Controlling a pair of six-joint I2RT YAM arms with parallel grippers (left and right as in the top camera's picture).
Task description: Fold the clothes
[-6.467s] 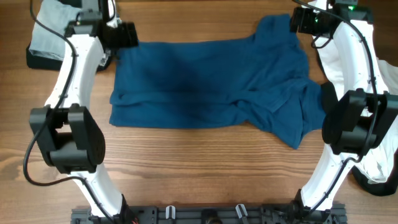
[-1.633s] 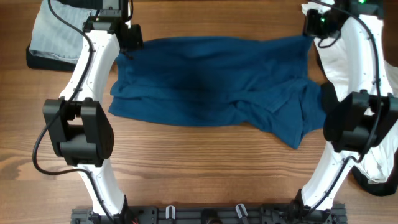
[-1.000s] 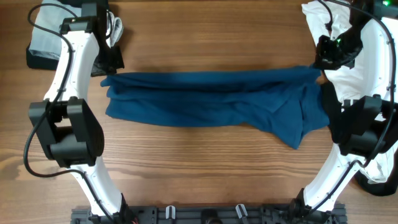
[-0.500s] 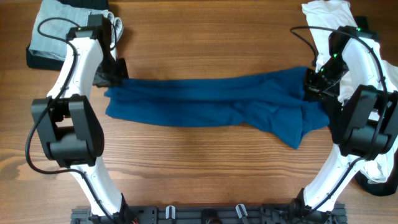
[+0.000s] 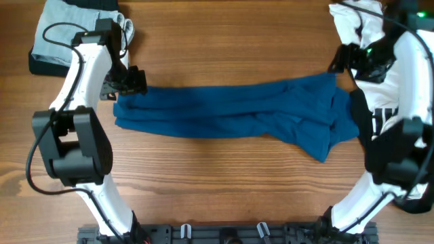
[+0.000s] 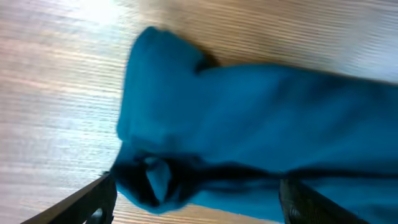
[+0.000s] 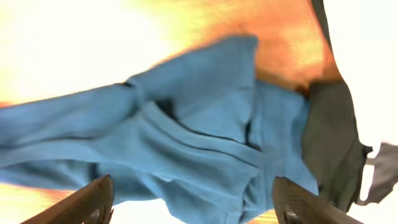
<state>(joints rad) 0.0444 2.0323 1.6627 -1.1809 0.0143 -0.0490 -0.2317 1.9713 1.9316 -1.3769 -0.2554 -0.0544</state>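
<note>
The dark blue shirt (image 5: 237,112) lies on the wooden table as a long folded band running left to right, with a bunched sleeve at its right end. My left gripper (image 5: 130,83) is over the shirt's left end. In the left wrist view (image 6: 199,208) its fingers stand wide apart and open, with the blue fabric (image 6: 249,124) lying loose beneath them. My right gripper (image 5: 342,59) is just beyond the shirt's far right corner. In the right wrist view (image 7: 196,208) it is open and empty above the creased blue fabric (image 7: 186,137).
A pale denim garment (image 5: 61,30) rests on a black one (image 5: 37,64) at the far left corner. A white garment (image 5: 352,17) lies at the far right, and more white and black cloth (image 5: 417,186) lies along the right edge.
Both grippers drew the shirt's far edge toward the front, folding it into a narrow band, then let go. The right gripper has since moved back away from the shirt.
</note>
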